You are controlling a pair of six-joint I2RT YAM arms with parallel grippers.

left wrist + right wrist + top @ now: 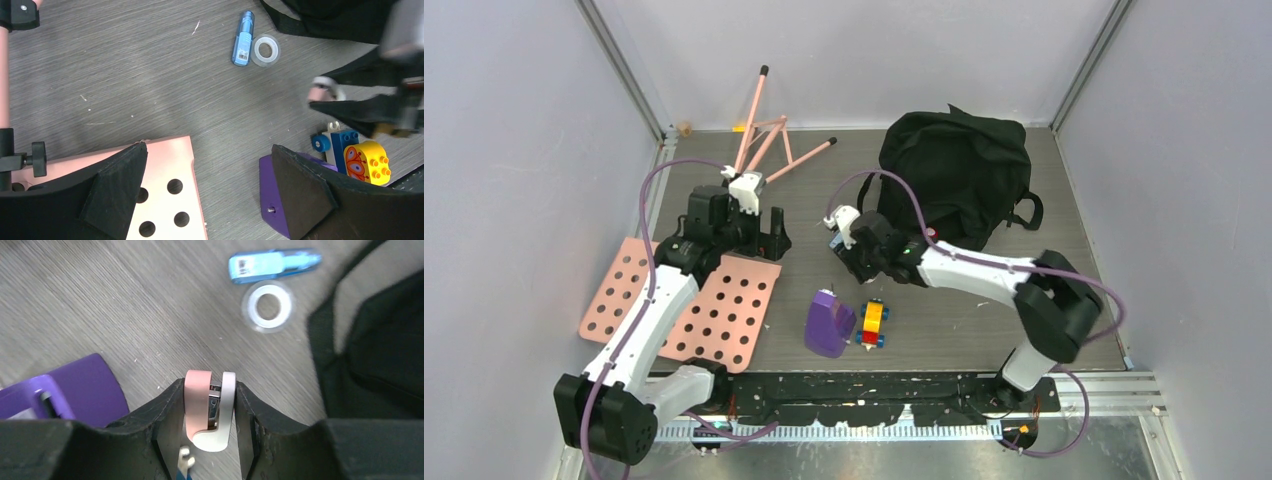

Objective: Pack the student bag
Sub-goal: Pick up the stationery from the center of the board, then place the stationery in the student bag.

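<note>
The black student bag (pixel 959 175) lies floppy at the back right of the table; its edge and a strap show in the right wrist view (pixel 375 340). My right gripper (pixel 210 405) is shut on a small pink-and-white stapler (pixel 207 400), held just above the table left of the bag. In the top view the right gripper (pixel 852 262) sits between the bag and the purple container (pixel 829 322). My left gripper (pixel 207 165) is open and empty, one finger over the pink perforated board (pixel 165 170), the other over bare table.
A blue pen-like tube (pixel 272 265) and a clear tape roll (pixel 267 305) lie near the bag's strap. A toy of coloured bricks (pixel 873 323) sits beside the purple container. Pink perforated boards (pixel 724 310) lie front left. A pink folding stand (pixel 769 140) is at the back.
</note>
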